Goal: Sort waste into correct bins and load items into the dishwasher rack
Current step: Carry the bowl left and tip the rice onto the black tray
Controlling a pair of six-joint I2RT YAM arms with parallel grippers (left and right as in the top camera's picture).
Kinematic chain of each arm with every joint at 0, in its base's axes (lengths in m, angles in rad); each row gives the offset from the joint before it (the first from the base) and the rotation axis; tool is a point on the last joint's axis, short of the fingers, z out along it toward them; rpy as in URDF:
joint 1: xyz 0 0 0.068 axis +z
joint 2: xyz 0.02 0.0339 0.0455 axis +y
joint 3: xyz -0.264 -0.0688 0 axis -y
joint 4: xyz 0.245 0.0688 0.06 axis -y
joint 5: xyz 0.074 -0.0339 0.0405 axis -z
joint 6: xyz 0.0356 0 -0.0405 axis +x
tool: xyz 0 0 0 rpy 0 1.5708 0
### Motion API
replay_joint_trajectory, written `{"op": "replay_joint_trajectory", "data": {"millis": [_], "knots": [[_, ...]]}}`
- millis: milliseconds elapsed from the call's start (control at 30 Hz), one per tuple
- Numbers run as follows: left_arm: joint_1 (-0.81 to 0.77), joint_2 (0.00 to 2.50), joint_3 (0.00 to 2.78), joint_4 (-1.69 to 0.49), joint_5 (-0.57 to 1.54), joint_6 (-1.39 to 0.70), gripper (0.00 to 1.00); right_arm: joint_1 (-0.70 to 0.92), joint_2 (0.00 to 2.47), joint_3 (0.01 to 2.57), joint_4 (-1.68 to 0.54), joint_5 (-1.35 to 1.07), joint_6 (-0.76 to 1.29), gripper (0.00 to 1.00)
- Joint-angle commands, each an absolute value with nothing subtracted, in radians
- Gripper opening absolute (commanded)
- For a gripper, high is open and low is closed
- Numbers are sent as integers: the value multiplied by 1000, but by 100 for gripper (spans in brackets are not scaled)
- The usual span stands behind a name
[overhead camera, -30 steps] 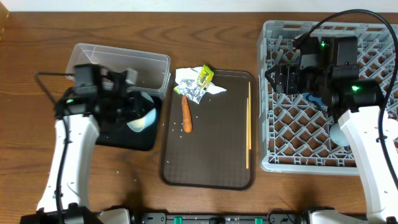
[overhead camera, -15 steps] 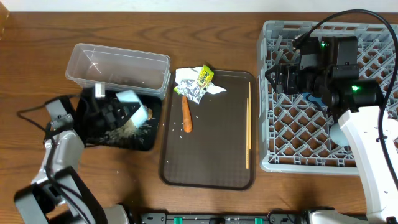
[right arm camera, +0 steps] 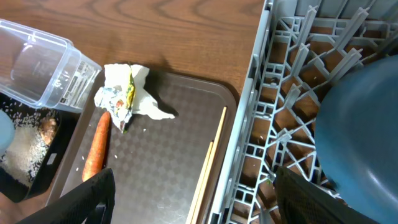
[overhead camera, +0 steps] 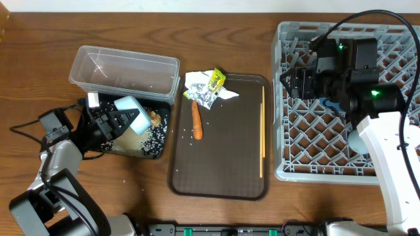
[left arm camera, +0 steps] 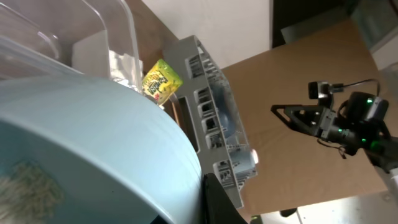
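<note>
Light-blue cup (overhead camera: 130, 106) in left gripper (overhead camera: 122, 118), over black tray (overhead camera: 113, 149)

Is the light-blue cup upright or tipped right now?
Tipped. The left gripper holds the light-blue cup on its side over the black tray, with rice lying in the tray beside it.

A dark brown serving tray (overhead camera: 223, 164) lies flat on the wooden worktop (overhead camera: 216, 39), between the left jaws and the right jaws. In the right wrist view the tray (right arm camera: 168, 155) spreads out ahead of the right jaws, and bare worktop (right arm camera: 186, 31) shows beyond it. Far beyond the left jaws there is a brown cardboard-like panel (left arm camera: 292, 74) beside a white wall (left arm camera: 205, 25). A tan object (overhead camera: 2, 23), cut off by the frame, sits at the worktop's corner, well apart from both.
</note>
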State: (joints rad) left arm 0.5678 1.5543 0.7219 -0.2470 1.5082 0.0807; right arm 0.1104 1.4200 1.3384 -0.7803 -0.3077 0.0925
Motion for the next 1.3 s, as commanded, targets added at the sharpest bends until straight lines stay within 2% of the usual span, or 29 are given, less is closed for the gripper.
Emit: {"op": "replay_joint_trajectory", "data": {"millis": [0, 67, 133, 200, 300, 400, 467, 500, 533, 600, 667, 767, 867, 933, 1033, 1100, 1267], "knots": [[570, 1552, 723, -248, 1410, 28, 6, 112, 1401, 1335, -777, -318, 101, 75], [570, 1552, 723, -249, 1456, 97, 6, 112, 1401, 1335, -778, -319, 101, 75], [575, 1554, 723, -247, 1390, 67, 6, 113, 1401, 1335, -779, -319, 101, 75], [577, 1554, 723, -203, 1575, 66, 6, 113, 1401, 1335, -779, -320, 101, 74], [568, 1549, 723, -207, 1486, 78, 6, 113, 1401, 1335, -782, -323, 101, 74], [562, 1547, 723, -170, 1573, 76, 6, 113, 1400, 1335, -774, -323, 109, 74], [561, 1548, 723, -178, 1448, 65, 6, 113, 1401, 1335, -775, -323, 119, 74], [562, 1549, 723, -185, 1365, -19, 6, 113, 1401, 1335, -774, -323, 119, 74], [562, 1549, 723, -180, 1396, -35, 6, 112, 1401, 1335, -773, -323, 119, 74], [556, 1548, 724, -153, 1568, 65, 6, 112, 1399, 1335, -777, -323, 119, 75], [553, 1548, 724, -163, 1468, -1, 6, 113, 1399, 1335, -780, -323, 119, 75], [546, 1542, 723, -145, 1570, 9, 6, 113, 1399, 1335, -773, -323, 119, 75], [547, 1542, 723, -154, 1431, -92, 6, 112, 1399, 1335, -773, -323, 119, 74], [543, 1542, 724, -128, 1572, -5, 6, 112, 1398, 1335, -774, -323, 119, 74], [542, 1542, 723, -139, 1419, -113, 6, 112, 1399, 1335, -779, -323, 118, 75], [537, 1542, 723, -104, 1574, -47, 6, 112, 1398, 1335, -778, -323, 119, 75], [521, 1535, 724, -102, 1573, -134, 6, 112, 1399, 1335, -775, -322, 118, 76]]}}
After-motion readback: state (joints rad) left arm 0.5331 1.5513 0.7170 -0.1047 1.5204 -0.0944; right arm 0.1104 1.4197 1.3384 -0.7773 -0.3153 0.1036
